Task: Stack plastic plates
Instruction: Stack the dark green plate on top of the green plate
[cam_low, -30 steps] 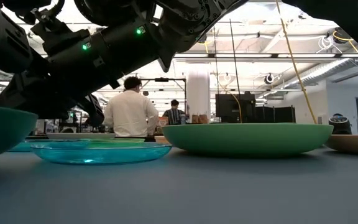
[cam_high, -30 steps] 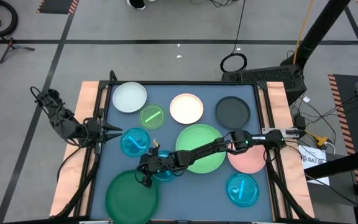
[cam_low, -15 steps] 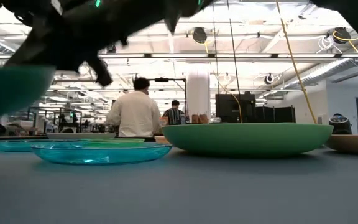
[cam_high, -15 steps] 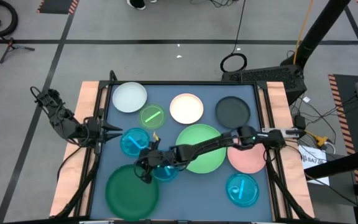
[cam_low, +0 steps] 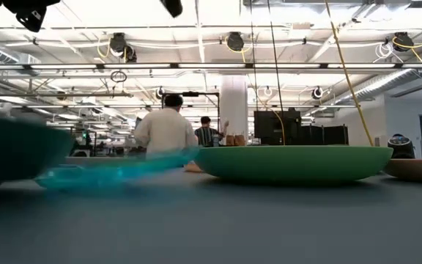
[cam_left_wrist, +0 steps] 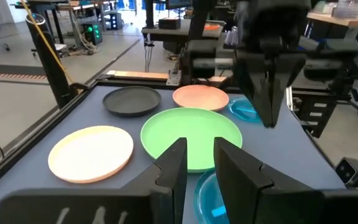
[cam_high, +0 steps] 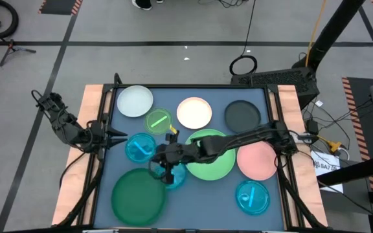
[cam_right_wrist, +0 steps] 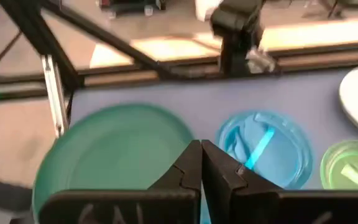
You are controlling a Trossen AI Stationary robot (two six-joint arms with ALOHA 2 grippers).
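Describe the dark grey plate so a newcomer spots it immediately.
In the high view, find the top-right corner of the blue-grey table. The round dark grey plastic plate lies there, right of a cream plate and above a pink plate; it alone is near-black.

Dark blue-grey table (cam_high: 193,194); plastic plates (cam_high: 194,112) scattered singly.
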